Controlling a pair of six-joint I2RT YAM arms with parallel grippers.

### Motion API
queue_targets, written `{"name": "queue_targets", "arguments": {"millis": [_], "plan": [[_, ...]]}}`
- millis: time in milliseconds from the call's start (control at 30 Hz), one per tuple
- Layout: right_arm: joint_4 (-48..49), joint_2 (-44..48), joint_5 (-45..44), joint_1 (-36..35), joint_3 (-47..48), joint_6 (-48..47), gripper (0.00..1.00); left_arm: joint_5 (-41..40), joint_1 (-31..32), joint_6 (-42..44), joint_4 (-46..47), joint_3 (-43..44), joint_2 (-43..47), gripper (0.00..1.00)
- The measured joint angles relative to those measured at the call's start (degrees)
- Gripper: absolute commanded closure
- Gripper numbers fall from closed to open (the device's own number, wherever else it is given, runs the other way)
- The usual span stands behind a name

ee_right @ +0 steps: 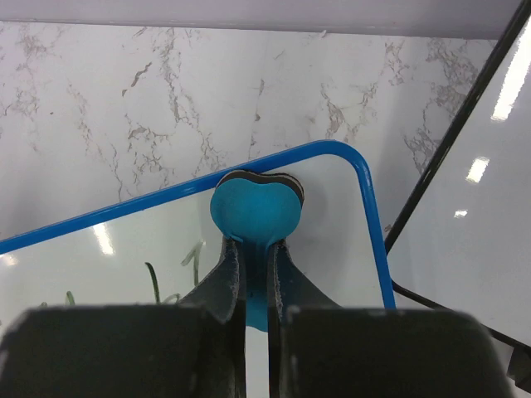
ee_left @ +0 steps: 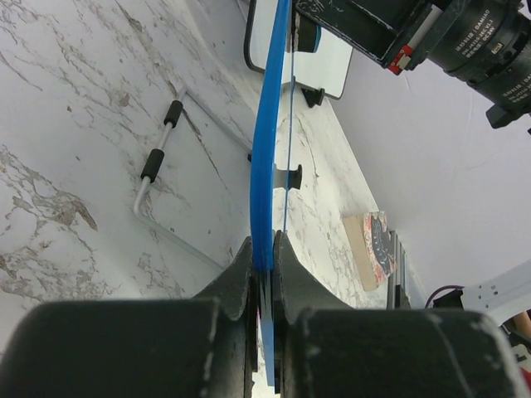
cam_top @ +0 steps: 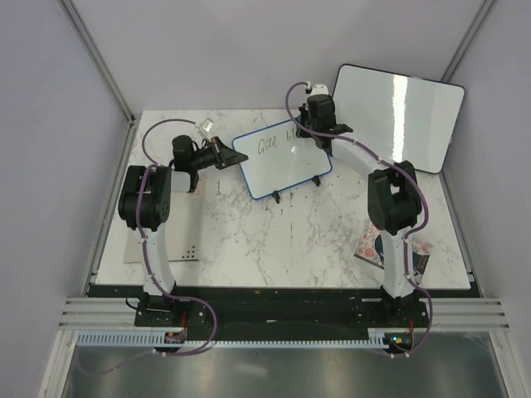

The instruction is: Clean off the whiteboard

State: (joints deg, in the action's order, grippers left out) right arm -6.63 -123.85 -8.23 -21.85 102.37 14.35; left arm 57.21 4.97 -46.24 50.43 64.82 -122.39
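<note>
The blue-framed whiteboard [cam_top: 278, 160] stands tilted on black feet at the table's middle back, with dark scribbles on its left and upper part. My left gripper [cam_top: 222, 152] is shut on its left edge; the left wrist view shows the blue frame [ee_left: 267, 157] edge-on, clamped between the jaws. My right gripper [cam_top: 309, 135] is shut on a teal eraser [ee_right: 255, 214] with a black pad. The eraser presses on the board's upper right corner, inside the blue frame [ee_right: 365, 207]. Scribbles [ee_right: 153, 282] lie to the eraser's left.
A larger black-framed blank whiteboard [cam_top: 400, 112] leans at the back right, close to the right arm. A small printed box [cam_top: 375, 247] lies by the right arm's base. A thin white sheet [cam_top: 166, 249] lies at the table's left front.
</note>
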Motion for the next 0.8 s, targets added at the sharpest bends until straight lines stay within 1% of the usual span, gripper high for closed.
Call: {"name": "queue_targets", "arguments": {"millis": [100,200,467,500,533,633,800], "plan": [[0.26,0.0,-0.52,-1.49,0.11,-1.66,1.0,0.13,0.0,0.61,-0.85,0.09,0.15,0.98],[0.63,-0.02,-1.81,-4.59,0.11,-2.93,1.0,0.2,0.0,0.96,-1.31,0.09,0.2,0.98],[2.67,-1.9,-4.44,-18.58,0.74,-4.11,1.0,0.37,-0.02,1.55,-2.4,0.15,0.2,0.98],[2.73,-2.43,-5.49,-19.91,1.31,-4.39,1.0,0.42,-0.04,1.6,-2.47,0.15,0.2,0.98],[2.58,-3.1,-8.33,-21.2,2.12,-5.16,1.0,0.57,-0.11,1.73,-2.75,0.15,0.2,0.98],[1.62,-4.48,-13.99,-22.62,4.04,-5.77,1.0,0.33,-0.22,1.79,-3.23,0.22,0.2,0.98],[2.69,-4.57,-19.69,-22.84,3.19,-4.61,1.0,0.55,-0.22,2.12,-3.58,0.48,0.2,0.98]]}}
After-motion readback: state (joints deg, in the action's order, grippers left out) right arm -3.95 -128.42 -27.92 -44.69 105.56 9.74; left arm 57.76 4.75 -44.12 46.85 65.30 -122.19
